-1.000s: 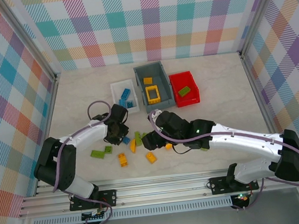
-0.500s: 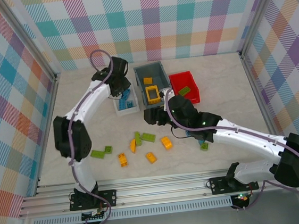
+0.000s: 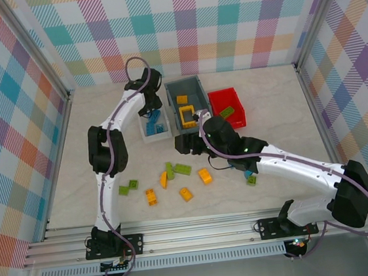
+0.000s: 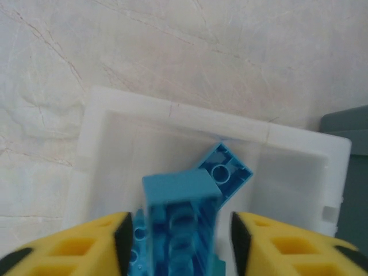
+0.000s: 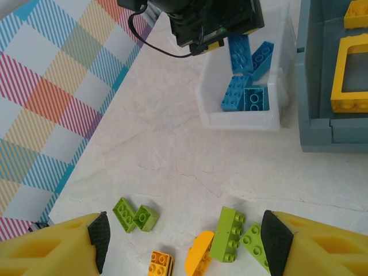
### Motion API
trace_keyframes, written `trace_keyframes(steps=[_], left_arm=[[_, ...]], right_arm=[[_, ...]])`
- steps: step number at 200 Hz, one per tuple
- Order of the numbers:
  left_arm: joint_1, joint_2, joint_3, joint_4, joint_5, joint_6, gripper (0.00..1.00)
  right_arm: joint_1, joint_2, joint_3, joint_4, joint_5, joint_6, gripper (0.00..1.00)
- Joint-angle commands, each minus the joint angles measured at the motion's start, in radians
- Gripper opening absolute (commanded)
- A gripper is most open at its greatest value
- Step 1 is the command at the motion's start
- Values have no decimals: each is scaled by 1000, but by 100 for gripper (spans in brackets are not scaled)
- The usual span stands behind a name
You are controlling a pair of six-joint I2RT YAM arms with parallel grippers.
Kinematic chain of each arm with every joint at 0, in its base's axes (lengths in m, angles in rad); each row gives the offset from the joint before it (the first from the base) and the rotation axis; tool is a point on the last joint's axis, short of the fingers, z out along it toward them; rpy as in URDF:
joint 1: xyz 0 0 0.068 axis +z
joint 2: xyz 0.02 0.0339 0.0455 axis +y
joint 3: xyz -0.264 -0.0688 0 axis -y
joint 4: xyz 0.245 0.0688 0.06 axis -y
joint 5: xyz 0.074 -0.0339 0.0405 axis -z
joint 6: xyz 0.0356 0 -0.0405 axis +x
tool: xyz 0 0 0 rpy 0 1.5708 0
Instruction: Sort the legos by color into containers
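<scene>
My left gripper (image 4: 178, 241) hangs over the white tray (image 4: 172, 110) with its jaws open. A blurred blue lego (image 4: 181, 221) sits loose between the pads, touching neither, above other blue legos (image 4: 225, 172) in the tray. In the top view the left gripper (image 3: 151, 112) is at that tray (image 3: 145, 134). My right gripper (image 5: 184, 244) is open and empty above the table, near green legos (image 5: 227, 233) and an orange one (image 5: 198, 261). The grey bin (image 3: 195, 84) holds a yellow frame (image 3: 188, 116). A green lego (image 3: 227, 112) lies in the red bin (image 3: 235, 124).
Loose green (image 3: 128, 187) and yellow bricks (image 3: 150, 196) lie scattered across the near middle of the table, one green brick (image 3: 251, 180) by the right arm. The three bins stand side by side at the back. Checked walls close off the left, back and right.
The left arm swung from the loose pile to the white tray carrying a blue brick, and its jaws have opened. The right gripper drew back from the pile towards the bins.
</scene>
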State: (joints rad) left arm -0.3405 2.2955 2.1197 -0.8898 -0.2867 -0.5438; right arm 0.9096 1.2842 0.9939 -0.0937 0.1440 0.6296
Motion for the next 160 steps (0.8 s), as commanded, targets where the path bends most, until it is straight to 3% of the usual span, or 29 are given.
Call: trace_keyframes(steps=[1, 38, 67, 101, 134, 160], left_arm=[[11, -15, 31, -44, -10, 31, 61], [-5, -163, -14, -38, 8, 23, 64], [-27, -398, -118, -79, -31, -35, 66], [-31, -849, -438, -146, -136, -190, 70], [-31, -1335, -741, -187, -238, -385, 71], [-32, -1591, -873, -265, -262, -486, 71]], right_arm=[[-4, 4, -20, -18, -23, 13, 72], [-4, 14, -20, -66, -61, -50, 72], [68, 141, 75, -121, -165, -282, 71], [161, 369, 237, -144, -388, -472, 73], [246, 622, 483, -231, -398, -618, 75], [273, 811, 702, -317, -370, -659, 76]])
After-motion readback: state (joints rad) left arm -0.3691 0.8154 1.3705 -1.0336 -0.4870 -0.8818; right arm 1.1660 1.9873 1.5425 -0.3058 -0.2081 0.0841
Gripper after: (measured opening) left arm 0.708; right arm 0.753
